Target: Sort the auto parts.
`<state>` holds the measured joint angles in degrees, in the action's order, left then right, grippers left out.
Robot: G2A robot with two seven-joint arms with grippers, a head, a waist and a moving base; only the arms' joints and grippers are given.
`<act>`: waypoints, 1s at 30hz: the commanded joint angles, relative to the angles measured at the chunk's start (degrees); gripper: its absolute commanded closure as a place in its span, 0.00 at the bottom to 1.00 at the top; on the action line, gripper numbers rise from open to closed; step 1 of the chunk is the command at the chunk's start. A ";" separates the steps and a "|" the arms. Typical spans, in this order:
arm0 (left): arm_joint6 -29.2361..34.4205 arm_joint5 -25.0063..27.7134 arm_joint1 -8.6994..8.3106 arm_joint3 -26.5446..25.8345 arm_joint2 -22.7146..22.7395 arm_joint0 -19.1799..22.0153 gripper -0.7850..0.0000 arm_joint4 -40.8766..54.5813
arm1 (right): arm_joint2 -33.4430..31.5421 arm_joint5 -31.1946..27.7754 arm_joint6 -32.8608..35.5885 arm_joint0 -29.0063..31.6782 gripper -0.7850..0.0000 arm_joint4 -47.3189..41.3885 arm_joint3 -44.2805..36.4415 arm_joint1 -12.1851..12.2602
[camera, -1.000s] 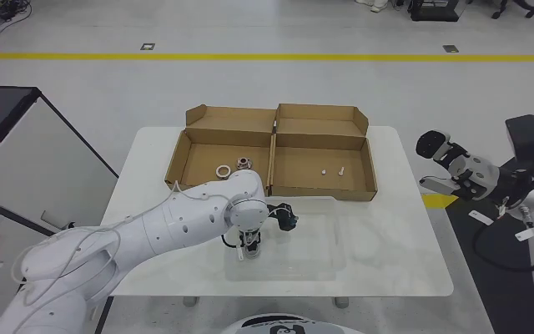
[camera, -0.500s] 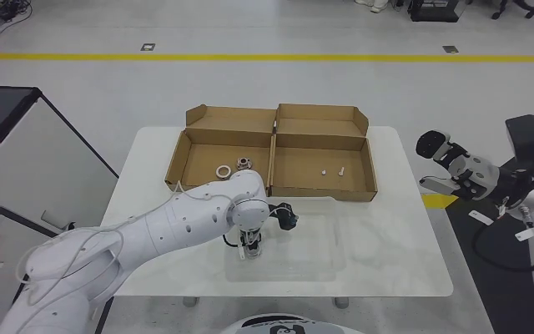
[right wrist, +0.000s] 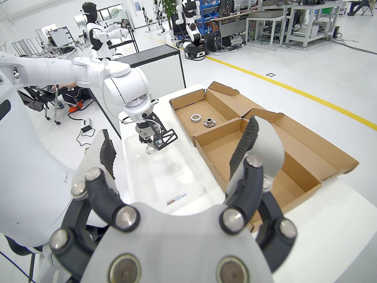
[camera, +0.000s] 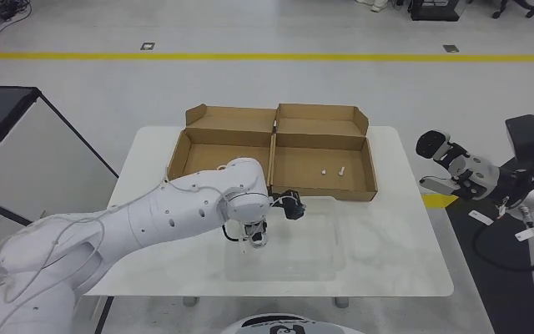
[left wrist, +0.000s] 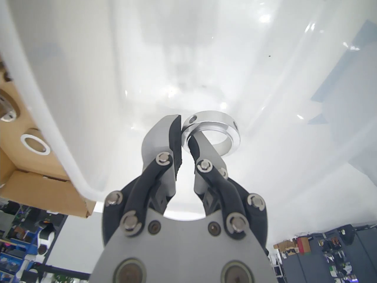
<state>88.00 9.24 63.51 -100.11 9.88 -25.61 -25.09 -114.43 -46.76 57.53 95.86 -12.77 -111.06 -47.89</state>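
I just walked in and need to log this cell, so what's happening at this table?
The robot is sorting metal parts. Its left tool is shut on a metal ring over the clear tray. The left cardboard box already holds another ring and a flanged hub. The right box holds two small parts. The right tool hangs open off to the side of the table, holding nothing.

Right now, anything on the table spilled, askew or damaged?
Nothing stands out. The left gripper pinches the metal ring by its wall over the clear tray. The cardboard boxes sit square side by side, with the small parts inside and nothing spilled.
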 commanded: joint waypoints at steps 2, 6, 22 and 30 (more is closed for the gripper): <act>0.00 -2.36 -1.77 -4.39 0.92 2.14 1.00 1.18 | 0.00 0.00 0.00 0.00 0.00 0.00 0.00 0.00; 0.00 -4.19 -4.15 -9.35 3.21 3.47 1.00 1.62 | 0.00 0.00 0.00 0.00 0.00 0.00 0.00 0.00; -7.57 1.09 -13.43 -20.06 20.77 -6.01 1.00 1.89 | 0.00 0.00 0.00 0.00 0.00 0.00 0.00 0.00; -7.56 1.33 -13.56 -20.20 20.96 -6.27 1.00 1.82 | 0.00 0.00 0.00 0.00 0.00 0.00 0.00 0.00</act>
<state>80.44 10.56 49.95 -120.32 30.84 -31.87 -23.27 -114.43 -46.76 57.53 95.86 -12.77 -111.06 -47.89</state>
